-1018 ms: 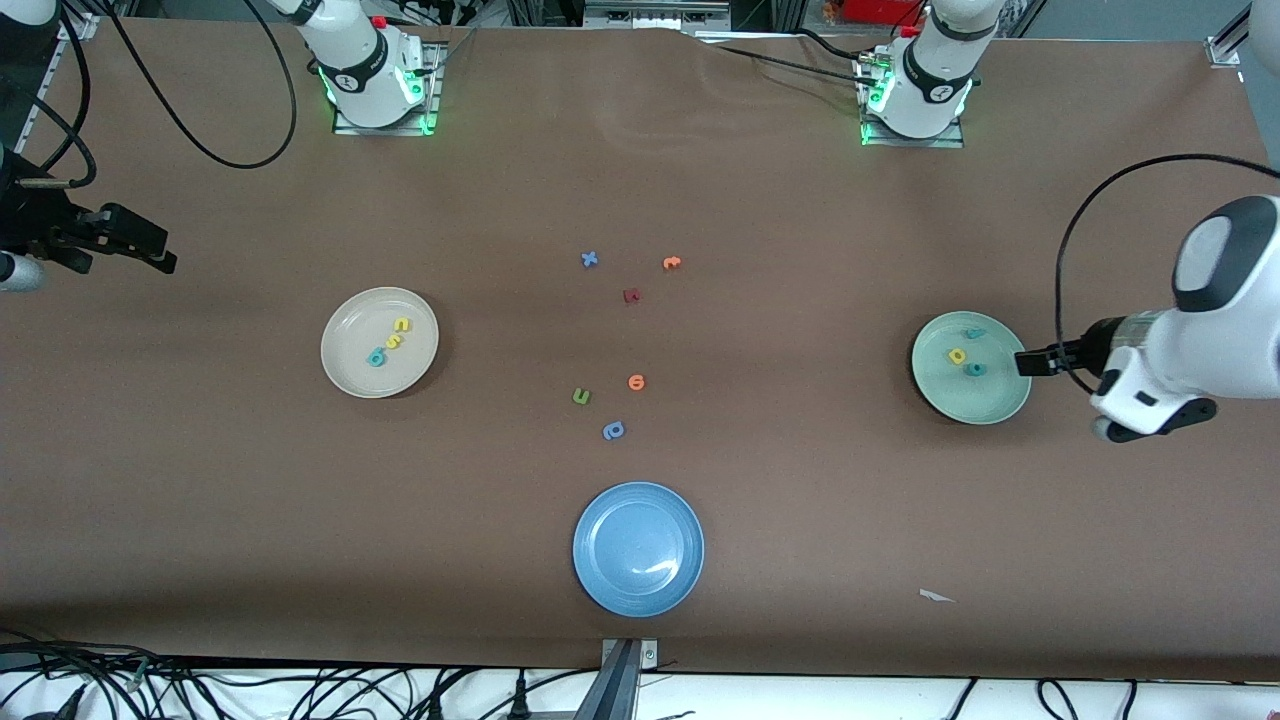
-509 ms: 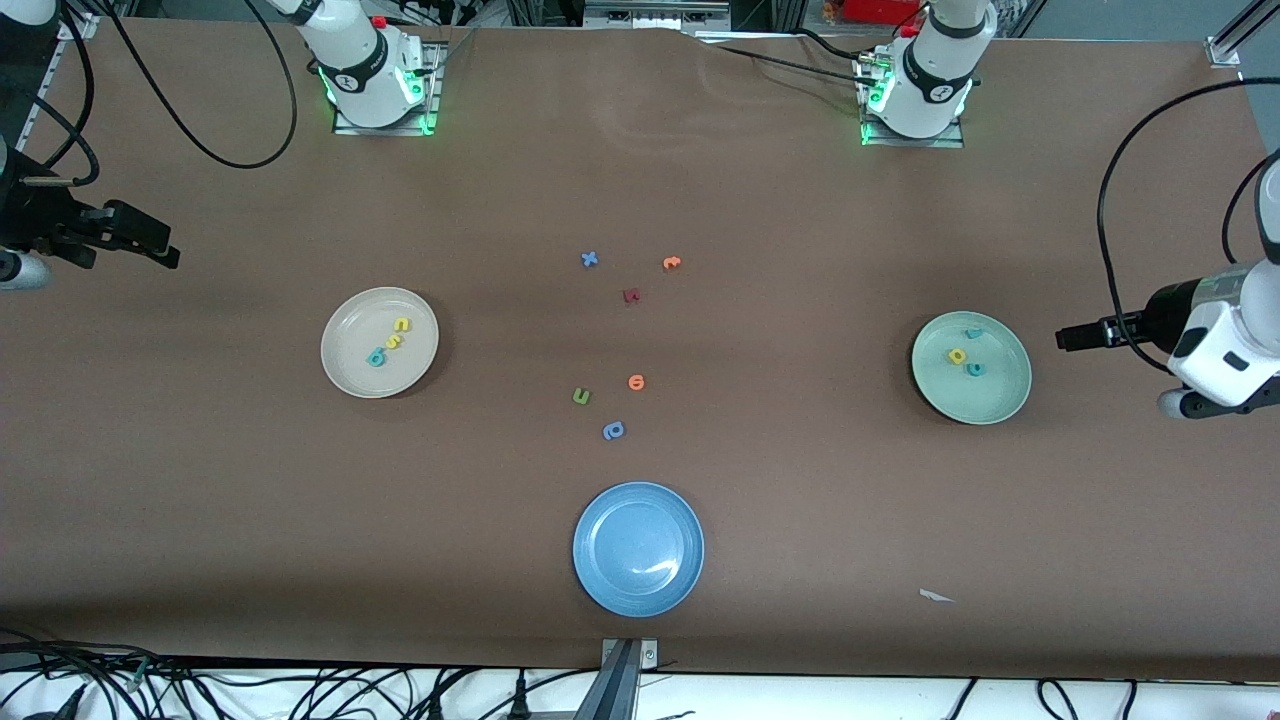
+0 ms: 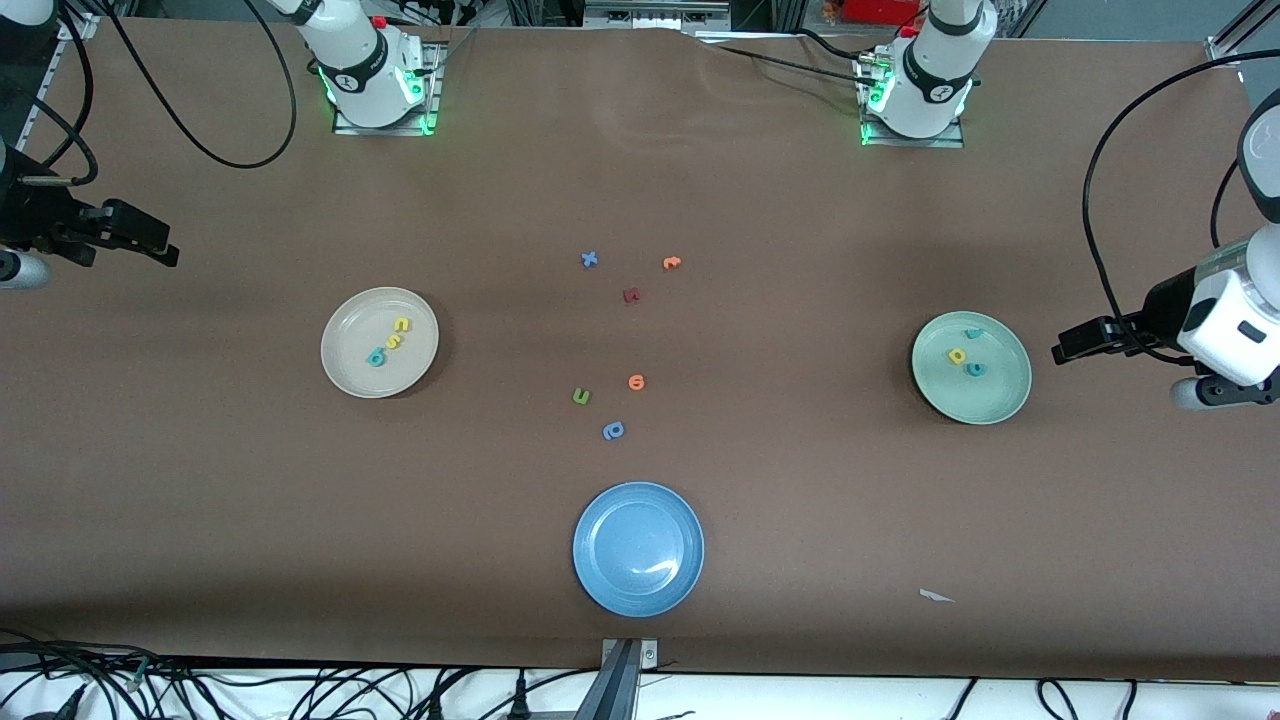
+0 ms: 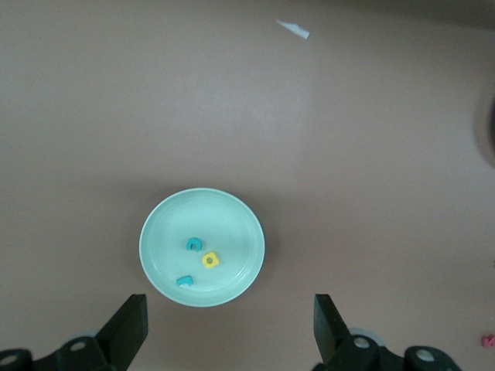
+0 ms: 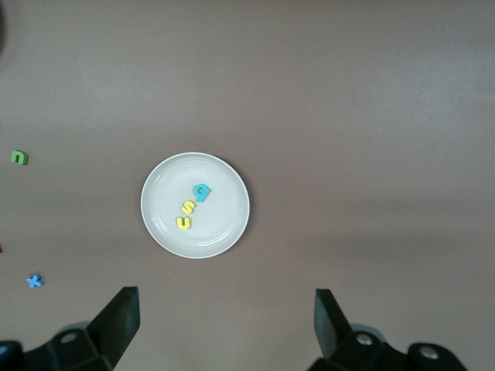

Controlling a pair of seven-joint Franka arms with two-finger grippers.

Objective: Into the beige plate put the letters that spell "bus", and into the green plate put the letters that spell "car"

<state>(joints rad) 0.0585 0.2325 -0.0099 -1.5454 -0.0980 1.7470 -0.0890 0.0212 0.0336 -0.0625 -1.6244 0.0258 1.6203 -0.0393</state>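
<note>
Both plates loaded, my pincers empty.
On the worktop (image 3: 800,500), bus letters (image 3: 390,341) lie in the beige plate (image 3: 350,375), car letters (image 3: 966,351) in the green plate (image 3: 990,405); left pincer (image 3: 1058,352) and right pincer (image 3: 165,255) are spread.

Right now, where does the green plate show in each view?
Front view: the green plate lies at the left arm's end of the table.
Left wrist view: it sits above the open left gripper.
Right wrist view: not in it.
Shared landmark: the yellow a in it.
</note>
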